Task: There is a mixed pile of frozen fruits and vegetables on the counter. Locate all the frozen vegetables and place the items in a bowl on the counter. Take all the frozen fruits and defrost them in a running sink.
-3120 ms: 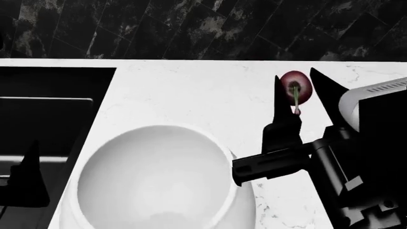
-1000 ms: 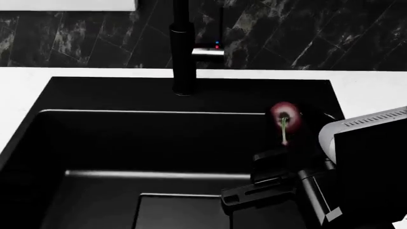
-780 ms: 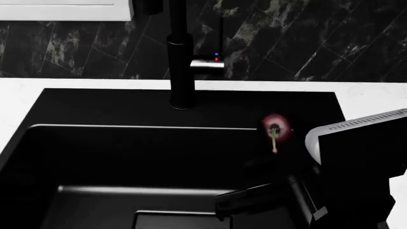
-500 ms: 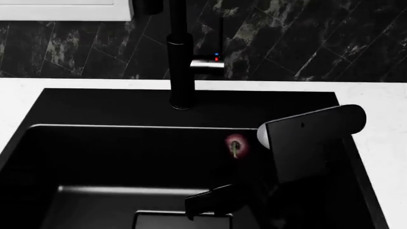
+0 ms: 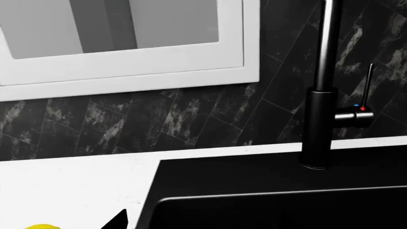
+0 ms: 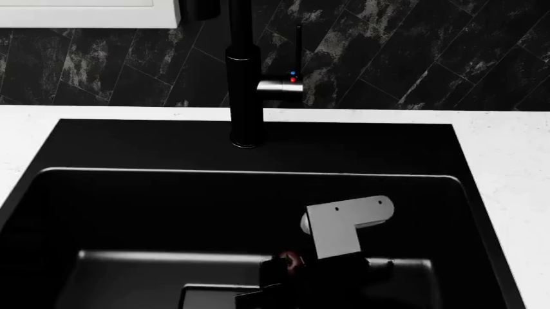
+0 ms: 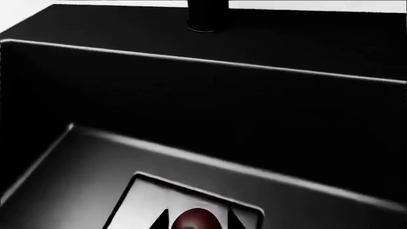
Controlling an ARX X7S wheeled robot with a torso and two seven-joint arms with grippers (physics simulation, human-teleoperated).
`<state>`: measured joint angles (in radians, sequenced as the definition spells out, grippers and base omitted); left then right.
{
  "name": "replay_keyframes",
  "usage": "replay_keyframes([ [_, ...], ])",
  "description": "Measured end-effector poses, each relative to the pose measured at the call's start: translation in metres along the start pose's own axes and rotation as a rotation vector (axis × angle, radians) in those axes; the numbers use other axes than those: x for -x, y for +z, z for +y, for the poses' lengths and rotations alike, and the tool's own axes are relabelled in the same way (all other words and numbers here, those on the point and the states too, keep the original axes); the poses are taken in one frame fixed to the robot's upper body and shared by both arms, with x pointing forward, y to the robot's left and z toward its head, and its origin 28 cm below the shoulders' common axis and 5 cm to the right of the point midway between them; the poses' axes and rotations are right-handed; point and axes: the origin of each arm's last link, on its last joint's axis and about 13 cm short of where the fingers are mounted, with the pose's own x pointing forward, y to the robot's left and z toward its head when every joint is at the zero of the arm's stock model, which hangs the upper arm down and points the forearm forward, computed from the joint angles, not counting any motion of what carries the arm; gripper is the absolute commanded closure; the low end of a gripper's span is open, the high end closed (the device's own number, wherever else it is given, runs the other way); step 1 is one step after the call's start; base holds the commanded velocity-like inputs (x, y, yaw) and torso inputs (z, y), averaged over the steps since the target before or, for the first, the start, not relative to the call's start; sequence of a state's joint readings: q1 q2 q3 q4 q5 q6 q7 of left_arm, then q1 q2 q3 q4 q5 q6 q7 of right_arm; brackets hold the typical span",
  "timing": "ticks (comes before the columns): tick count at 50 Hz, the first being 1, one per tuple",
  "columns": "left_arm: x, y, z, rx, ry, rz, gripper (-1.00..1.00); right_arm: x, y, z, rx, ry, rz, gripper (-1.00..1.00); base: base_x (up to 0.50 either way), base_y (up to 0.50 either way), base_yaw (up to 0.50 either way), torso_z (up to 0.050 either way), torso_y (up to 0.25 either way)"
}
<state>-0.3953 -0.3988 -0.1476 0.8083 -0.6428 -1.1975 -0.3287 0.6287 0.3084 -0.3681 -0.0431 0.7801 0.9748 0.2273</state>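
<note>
the right gripper point(image 7: 194, 220) grips the cherry point(image 7: 192, 221) low inside the sink point(image 6: 154, 193), seemingly above the drain plate point(image 7: 152, 198); the left jaws' state is unclear.

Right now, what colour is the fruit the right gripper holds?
Dark red: the cherry, clearest in the right wrist view, between the right gripper's fingers.

The sink point(image 6: 129, 212) is roomy inside; only the tap point(image 6: 245, 77) stands behind.
</note>
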Motion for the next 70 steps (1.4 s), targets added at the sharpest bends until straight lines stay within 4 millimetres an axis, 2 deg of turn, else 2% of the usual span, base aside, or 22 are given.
replay_keyframes([
  [10, 0.001, -0.001, 0.001, 0.001, -0.001, 0.001, -1.00, -0.018, -0.020, -0.003, -0.006, -0.012, 0.069, 1.00, 0.00, 0.00, 0.00, 0.000, 0.000],
  [11, 0.001, -0.001, 0.001, 0.002, -0.001, 0.001, -1.00, -0.019, -0.021, -0.003, -0.006, -0.013, 0.072, -1.00, 0.00, 0.00, 0.00, 0.000, 0.000],
  [21, 0.000, -0.001, 0.001, 0.001, 0.000, 0.001, -1.00, -0.023, -0.023, -0.004, 0.000, -0.022, 0.072, -1.00, 0.00, 0.00, 0.00, 0.000, 0.000],
  [29, 0.001, -0.001, 0.001, 0.001, -0.002, 0.002, -1.00, -0.013, -0.010, -0.002, 0.029, -0.040, -0.019, -1.00, 0.00, 0.00, 0.00, 0.000, 0.000],
  [36, 0.000, -0.001, 0.000, 0.001, -0.003, 0.003, -1.00, 0.010, 0.013, 0.004, 0.094, -0.065, -0.170, -1.00, 0.00, 0.00, 0.00, 0.000, 0.000],
  [46, -0.001, -0.001, -0.001, 0.002, -0.003, -0.002, -1.00, 0.054, 0.039, 0.019, 0.126, -0.103, -0.395, -1.00, 0.00, 0.00, 0.00, 0.000, 0.000],
  [58, -0.002, -0.001, -0.003, 0.000, -0.008, -0.005, -1.00, 0.095, 0.042, 0.035, 0.138, -0.134, -0.566, -1.00, 0.00, 0.00, 0.00, 0.000, 0.000],
  [70, 0.000, 0.000, -0.005, -0.001, -0.019, -0.009, -1.00, 0.117, 0.043, 0.037, 0.140, -0.190, -0.640, -1.00, -0.07, 0.11, 0.00, 0.000, 0.000],
])
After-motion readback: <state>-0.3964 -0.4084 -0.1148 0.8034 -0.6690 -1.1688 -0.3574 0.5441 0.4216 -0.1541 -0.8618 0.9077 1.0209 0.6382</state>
